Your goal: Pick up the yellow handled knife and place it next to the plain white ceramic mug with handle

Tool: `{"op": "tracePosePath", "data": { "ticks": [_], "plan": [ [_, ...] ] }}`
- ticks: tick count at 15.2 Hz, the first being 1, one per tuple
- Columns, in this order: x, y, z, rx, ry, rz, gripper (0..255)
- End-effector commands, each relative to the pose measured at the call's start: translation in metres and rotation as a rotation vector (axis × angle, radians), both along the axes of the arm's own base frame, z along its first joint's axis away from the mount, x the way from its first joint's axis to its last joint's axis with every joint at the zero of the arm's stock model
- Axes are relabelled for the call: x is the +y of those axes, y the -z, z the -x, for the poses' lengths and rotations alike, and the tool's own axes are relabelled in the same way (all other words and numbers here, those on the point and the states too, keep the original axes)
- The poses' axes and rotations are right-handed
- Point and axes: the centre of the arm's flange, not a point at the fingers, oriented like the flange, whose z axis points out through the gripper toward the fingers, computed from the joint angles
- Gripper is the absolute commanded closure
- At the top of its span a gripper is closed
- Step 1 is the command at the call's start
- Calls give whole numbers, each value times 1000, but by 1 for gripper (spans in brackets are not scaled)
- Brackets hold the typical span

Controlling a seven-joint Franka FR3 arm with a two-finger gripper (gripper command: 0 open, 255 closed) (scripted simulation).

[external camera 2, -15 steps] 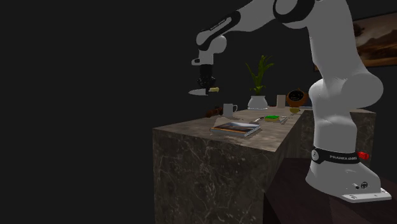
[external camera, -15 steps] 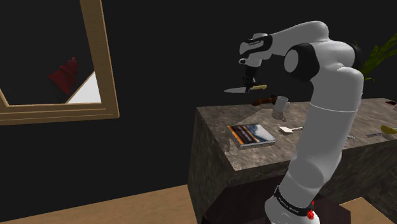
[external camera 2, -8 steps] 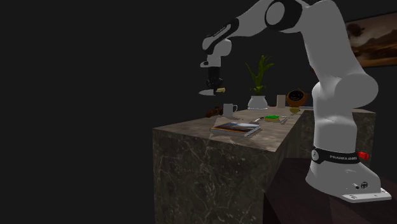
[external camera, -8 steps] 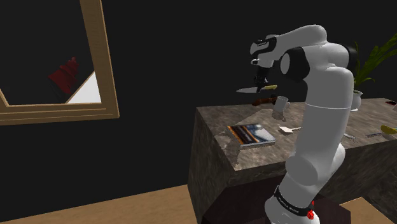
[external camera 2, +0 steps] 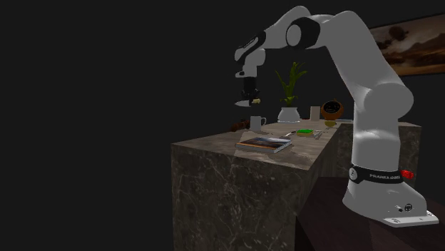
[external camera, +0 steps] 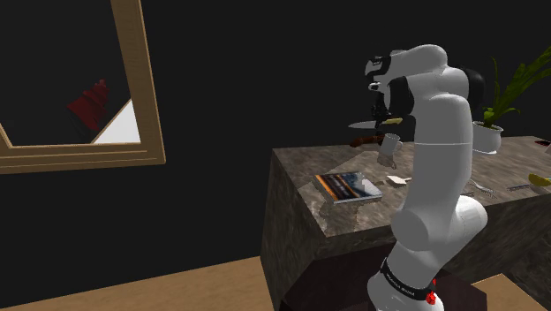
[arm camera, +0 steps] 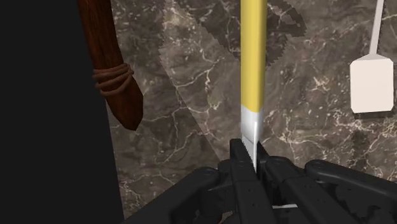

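The end effector (arm camera: pixel 251 159) is closed on the yellow handled knife (arm camera: pixel 252 63), clasping it at the blade just past the handle and holding it in the air above the tabletop (external camera: pixel 298 172); the knife's long axis runs level, blade toward the shoulder view's left. The white mug (external camera: pixel 389 147) stands almost straight below, a touch to that view's right, so the coming move is, I judge, mostly a descent beside it. Counted: one arm, one yellow knife, one mug, one book (external camera: pixel 347 186), one brown wooden handle (arm camera: pixel 118 83), one white spatula (arm camera: pixel 372 86).
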Motion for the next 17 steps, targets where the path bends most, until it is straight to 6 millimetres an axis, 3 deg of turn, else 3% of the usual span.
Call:
{"op": "tracePosePath", "data": {
  "ticks": [1,17],
  "plan": [
    [-12,6,10,0,-1,0,255],
    [-12,91,10,0,-1,0,255]
  ]
}}
